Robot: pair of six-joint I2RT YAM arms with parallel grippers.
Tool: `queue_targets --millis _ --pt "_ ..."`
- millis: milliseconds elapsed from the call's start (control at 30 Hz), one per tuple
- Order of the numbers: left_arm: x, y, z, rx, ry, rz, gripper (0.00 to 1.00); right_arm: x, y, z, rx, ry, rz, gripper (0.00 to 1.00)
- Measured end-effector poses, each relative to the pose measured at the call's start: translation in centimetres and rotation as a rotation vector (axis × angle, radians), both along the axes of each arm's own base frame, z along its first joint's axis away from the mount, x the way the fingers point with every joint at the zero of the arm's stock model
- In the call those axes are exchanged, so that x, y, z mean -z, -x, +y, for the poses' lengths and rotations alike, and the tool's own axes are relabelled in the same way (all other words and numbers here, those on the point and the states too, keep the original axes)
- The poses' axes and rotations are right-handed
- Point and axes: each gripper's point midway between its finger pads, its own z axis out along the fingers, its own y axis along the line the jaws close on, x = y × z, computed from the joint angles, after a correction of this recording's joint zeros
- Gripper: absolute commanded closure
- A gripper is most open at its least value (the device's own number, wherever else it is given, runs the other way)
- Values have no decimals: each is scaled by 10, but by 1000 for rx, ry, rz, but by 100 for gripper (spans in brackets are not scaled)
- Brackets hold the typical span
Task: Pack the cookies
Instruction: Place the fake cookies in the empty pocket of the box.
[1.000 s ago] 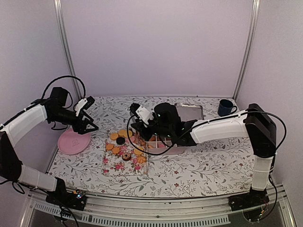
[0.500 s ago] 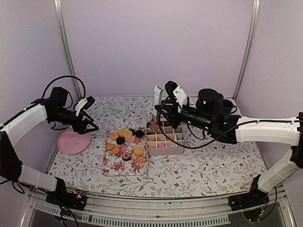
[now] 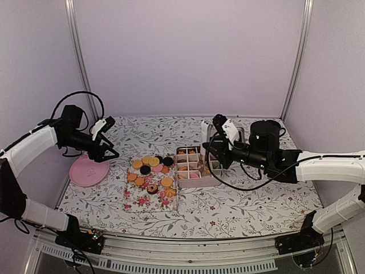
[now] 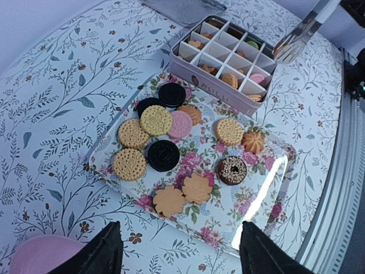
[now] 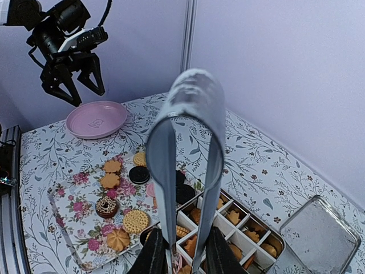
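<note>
Left gripper (image 4: pixel 179 254) hovers open near the pink plate (image 3: pixel 85 171), fingertips in full view. Cookies (image 4: pixel 171 154) lie on a floral tray (image 4: pixel 268 188); others, harder to make out, sit in a divided tin (image 4: pixel 211 85). Right gripper (image 5: pixel 182 251) clamps metal tongs (image 5: pixel 165 171), having shifted rightward over the tin.

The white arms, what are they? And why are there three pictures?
They are two robot arms bolted to a table. One picture comes from a camera up high. The other two come from little cameras on each wrist, so they look down past the fingers. The left gripper is open and empty, near a pink plate. The right gripper squeezes silver tongs over a pink box with little compartments, some already holding cookies. More cookies lie on a flowery tray beside the box.
</note>
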Motion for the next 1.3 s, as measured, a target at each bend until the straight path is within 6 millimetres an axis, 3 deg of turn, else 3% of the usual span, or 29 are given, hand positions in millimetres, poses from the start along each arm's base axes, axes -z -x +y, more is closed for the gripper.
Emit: queue_targets --millis 467,900,1300 --pt "-1 0 -1 2 0 -2 29 16 -12 -4 30 33 19 93" --pt "-3 -1 -2 0 1 -5 27 30 -19 -4 33 57 35 63" --pt "-7 -2 -4 6 2 -14 27 22 -18 -5 29 43 24 66"
